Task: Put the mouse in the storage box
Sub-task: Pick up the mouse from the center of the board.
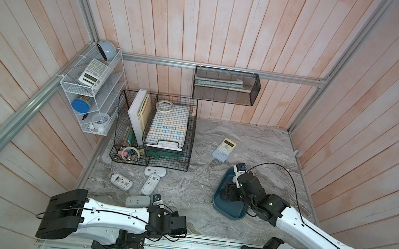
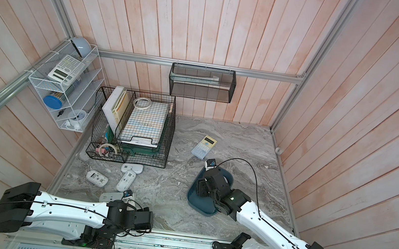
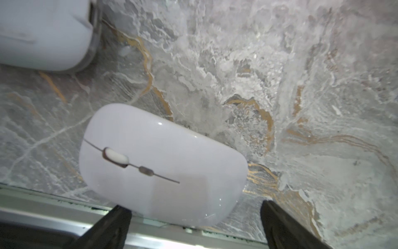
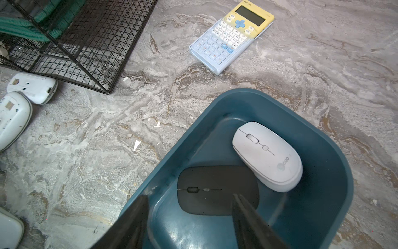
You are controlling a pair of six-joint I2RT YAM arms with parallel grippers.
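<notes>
The 2 top views hang high above the robot's base, facing steeply down over the whole desk (image 1: 183, 194), nearly the same frame. The left wrist view sits close above a white mouse (image 3: 161, 163) on that desk. The right wrist view looks closely down into the storage box (image 4: 314, 155), also seen in both top views.

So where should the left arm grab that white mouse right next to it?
Across the middle of the mouse, pinching its two long sides and coming straight down from above. It lies flat with the wheel up. The domed top looks too smooth to hold, but the sides are narrow and even. The left end effector is open, close to it.
</notes>
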